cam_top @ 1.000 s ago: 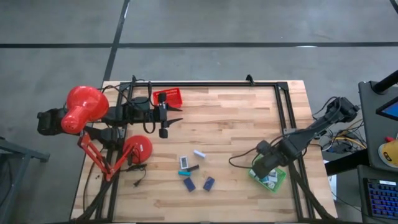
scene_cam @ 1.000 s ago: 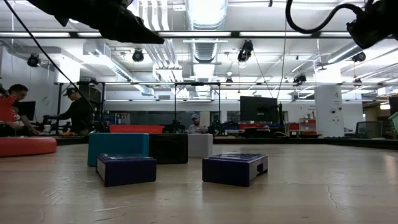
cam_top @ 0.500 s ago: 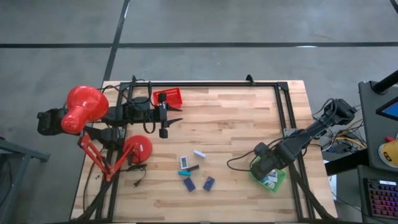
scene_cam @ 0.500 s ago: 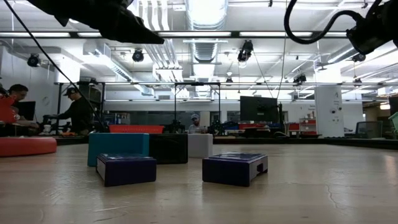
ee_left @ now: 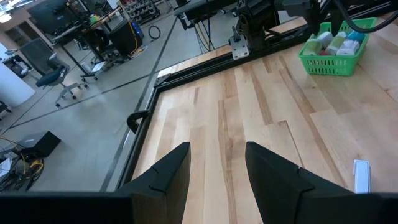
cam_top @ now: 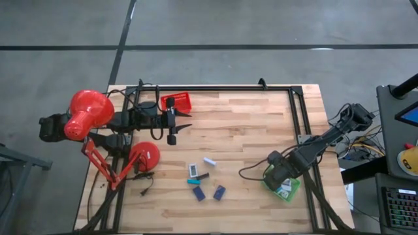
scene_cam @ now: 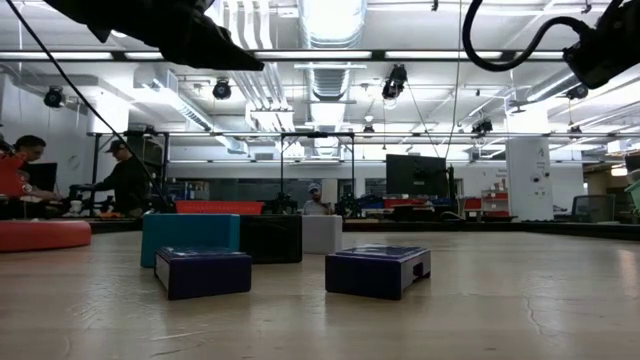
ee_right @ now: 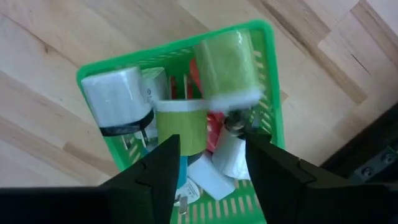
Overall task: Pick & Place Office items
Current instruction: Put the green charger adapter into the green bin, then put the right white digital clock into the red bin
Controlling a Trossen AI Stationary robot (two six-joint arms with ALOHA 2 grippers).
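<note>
Right gripper (ee_right: 208, 163) over green tray (cam_top: 290, 192), jaws parted, holding nothing; lift straight clear. Left gripper (ee_left: 214, 168) at ten o'clock, jaws narrow, empty.

Wooden tabletop (cam_top: 241, 130): small blocks (cam_top: 202, 179) lower centre, green basket (cam_top: 282, 189) lower right, red basket (cam_top: 177, 102) and red lamp (cam_top: 88, 114) upper left

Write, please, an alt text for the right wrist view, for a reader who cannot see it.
The right gripper hangs open directly above a green tray on the wooden table. The tray is crowded with small office items, among them a white block, two light green pieces and white pieces lower down.
</note>
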